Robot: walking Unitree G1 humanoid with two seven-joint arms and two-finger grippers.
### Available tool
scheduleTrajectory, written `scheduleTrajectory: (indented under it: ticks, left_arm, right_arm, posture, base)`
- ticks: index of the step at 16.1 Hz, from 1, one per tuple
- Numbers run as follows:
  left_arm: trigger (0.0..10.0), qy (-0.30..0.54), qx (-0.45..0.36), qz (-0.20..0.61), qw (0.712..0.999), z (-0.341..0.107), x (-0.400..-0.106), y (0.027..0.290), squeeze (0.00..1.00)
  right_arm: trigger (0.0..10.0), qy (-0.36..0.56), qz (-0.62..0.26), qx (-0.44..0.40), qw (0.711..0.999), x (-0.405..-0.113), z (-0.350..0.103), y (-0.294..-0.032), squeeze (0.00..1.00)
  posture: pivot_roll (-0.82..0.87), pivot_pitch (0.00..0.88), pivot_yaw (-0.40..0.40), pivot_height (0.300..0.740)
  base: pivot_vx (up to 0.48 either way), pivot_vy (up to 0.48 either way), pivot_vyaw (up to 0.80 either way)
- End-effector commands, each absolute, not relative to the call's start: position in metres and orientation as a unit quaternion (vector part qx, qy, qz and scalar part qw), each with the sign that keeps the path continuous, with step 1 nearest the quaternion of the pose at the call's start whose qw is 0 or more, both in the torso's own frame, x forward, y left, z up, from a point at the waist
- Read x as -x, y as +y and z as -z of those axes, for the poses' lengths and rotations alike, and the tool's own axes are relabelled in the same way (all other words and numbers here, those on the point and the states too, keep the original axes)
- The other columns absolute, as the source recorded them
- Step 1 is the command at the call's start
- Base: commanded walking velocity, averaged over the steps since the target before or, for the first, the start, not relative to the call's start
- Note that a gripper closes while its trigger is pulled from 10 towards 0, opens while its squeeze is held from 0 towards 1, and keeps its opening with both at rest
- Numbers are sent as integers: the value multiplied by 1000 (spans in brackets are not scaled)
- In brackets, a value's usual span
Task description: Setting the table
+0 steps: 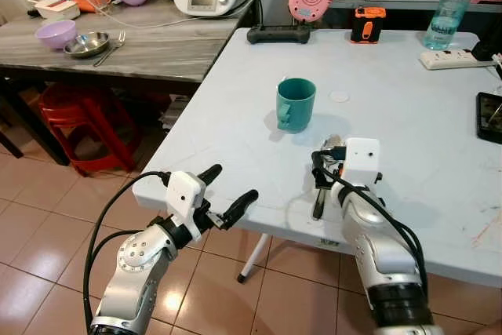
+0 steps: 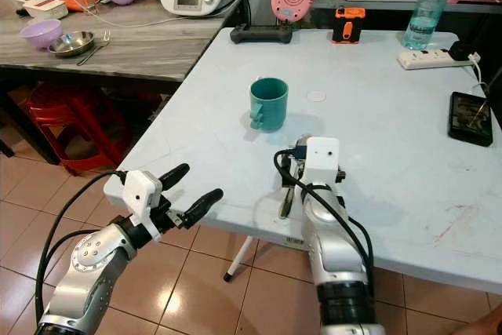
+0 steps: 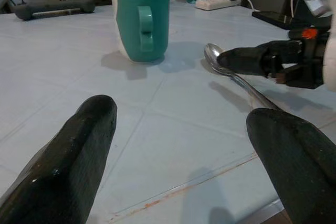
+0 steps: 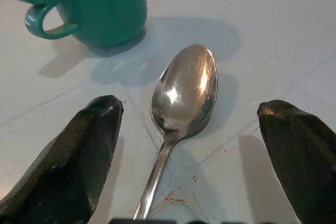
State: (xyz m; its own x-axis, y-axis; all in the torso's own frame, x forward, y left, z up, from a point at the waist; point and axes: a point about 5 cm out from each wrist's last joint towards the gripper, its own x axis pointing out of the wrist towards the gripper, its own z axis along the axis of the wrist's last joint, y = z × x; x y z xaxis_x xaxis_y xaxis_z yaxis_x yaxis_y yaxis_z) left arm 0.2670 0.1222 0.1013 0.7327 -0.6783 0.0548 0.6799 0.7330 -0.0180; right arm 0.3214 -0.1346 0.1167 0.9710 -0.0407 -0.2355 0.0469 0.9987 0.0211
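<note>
A teal mug (image 1: 296,103) stands upright near the middle of the white table (image 1: 408,139). A metal spoon (image 4: 186,90) lies flat just in front of it, bowl toward the mug and handle (image 1: 318,203) toward the table's front edge. My right gripper (image 4: 189,145) is low over the spoon and open. One black finger sits on each side of the spoon's neck, and neither touches it. My left gripper (image 1: 230,188) hovers open and empty at the table's front left edge, pointing across the tabletop at the mug (image 3: 143,24).
A phone (image 1: 490,115), power strip (image 1: 449,58) and water bottle (image 1: 451,7) sit at the table's right and back. A grey side table (image 1: 157,49) on the left holds bowls (image 1: 56,34) and appliances, with red stools (image 1: 74,115) beneath. Tiled floor lies below my arms.
</note>
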Motion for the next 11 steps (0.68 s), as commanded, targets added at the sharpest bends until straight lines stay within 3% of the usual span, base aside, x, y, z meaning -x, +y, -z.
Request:
scheduleTrajectory:
  ticks: [1, 3, 4, 5, 6, 7, 8, 11]
  left_arm:
    - [10000, -27, 15, 362, 932, -103, -269, 126, 0]
    - [10000, -25, 18, 368, 929, -103, -268, 124, 0]
    - [10000, -24, 19, 371, 928, -102, -268, 123, 0]
    - [10000, -23, 20, 374, 927, -102, -268, 122, 0]
    - [10000, -23, 20, 376, 926, -102, -268, 122, 0]
    - [10000, -23, 21, 377, 926, -102, -267, 121, 0]
    - [10000, -23, 23, 378, 925, -103, -267, 121, 0]
    - [10000, -19, 27, 390, 920, -102, -267, 119, 0]
  right_arm:
    - [10000, 124, 13, -17, 992, -323, -119, -128, 0]
    - [10000, 132, -1, -17, 991, -324, -117, -123, 0]
    - [4980, 141, -2, -19, 990, -325, -115, -122, 0]
    - [4196, 149, -7, -24, 989, -325, -114, -120, 0]
    - [1922, 154, -9, -22, 988, -325, -113, -120, 0]
    - [745, 160, -13, -20, 987, -324, -112, -120, 0]
    - [0, 171, -16, -26, 985, -321, -108, -121, 0]
    - [0, 196, -15, -32, 980, -316, -100, -128, 0]
  posture:
    - [-135, 68, 89, 740]
    - [-140, 70, 90, 740]
    - [-140, 70, 90, 740]
    - [-140, 70, 88, 740]
    - [-140, 70, 88, 740]
    - [-137, 69, 87, 740]
    - [-137, 69, 87, 740]
    - [-141, 69, 90, 740]
  base:
    - [0, 0, 0]
    - [0, 0, 0]
    - [0, 0, 0]
    - [0, 0, 0]
    - [0, 0, 0]
    - [0, 0, 0]
    - [0, 0, 0]
    - [0, 0, 0]
